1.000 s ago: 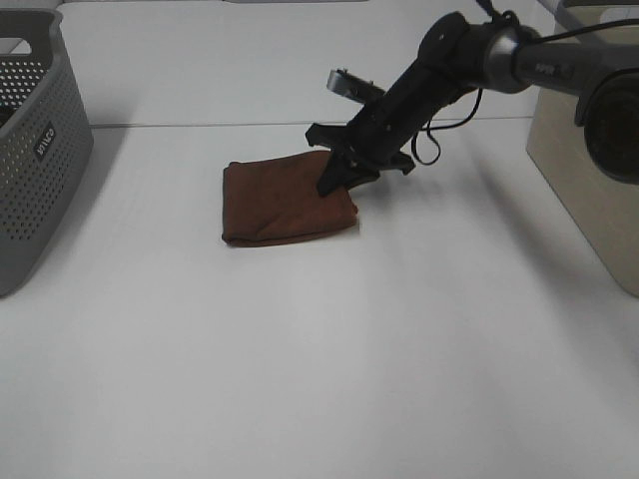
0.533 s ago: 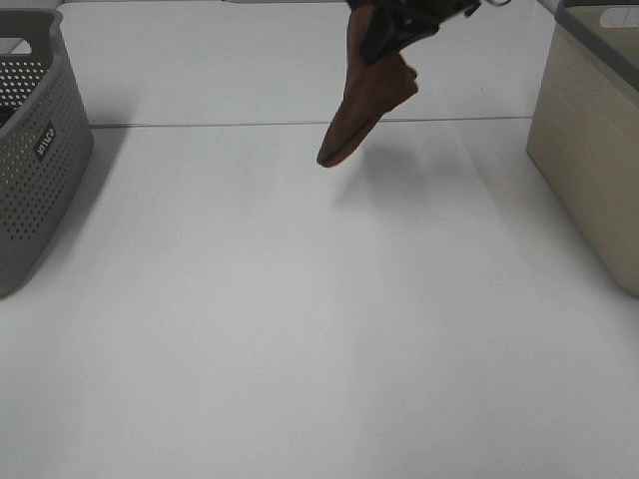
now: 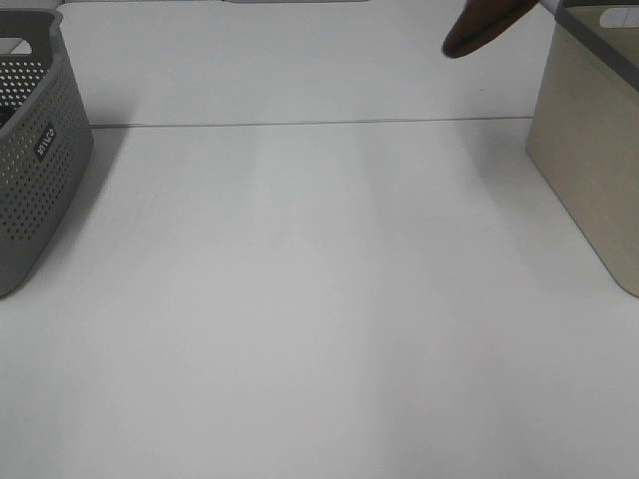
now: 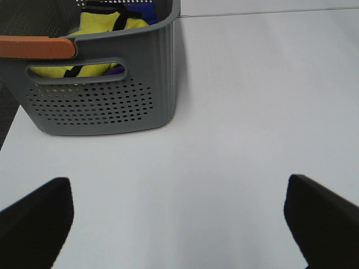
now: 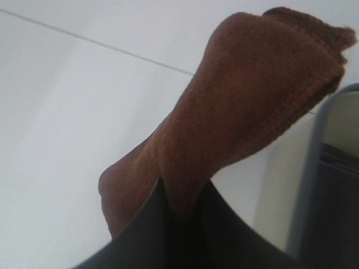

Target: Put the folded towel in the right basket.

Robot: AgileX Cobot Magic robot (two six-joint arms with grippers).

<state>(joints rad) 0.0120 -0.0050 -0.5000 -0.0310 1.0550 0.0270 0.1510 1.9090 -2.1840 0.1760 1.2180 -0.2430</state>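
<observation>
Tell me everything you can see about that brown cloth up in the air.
The rust-brown folded terry towel looks soft and nubbly, with a hemmed edge. It hangs bunched and slanted above the white table, pinched at one end by the right gripper. It is beside the beige basket, near its grey rim, not inside.

A: What stood on the white table [image 3: 319, 299]?
B: Two baskets, well apart: a grey perforated basket [image 3: 35, 150] at its left edge and a beige basket [image 3: 589, 160] at its right.
A: And the surface itself?
B: Plain, with a thin seam [image 3: 300, 124] crossing its far part.
</observation>
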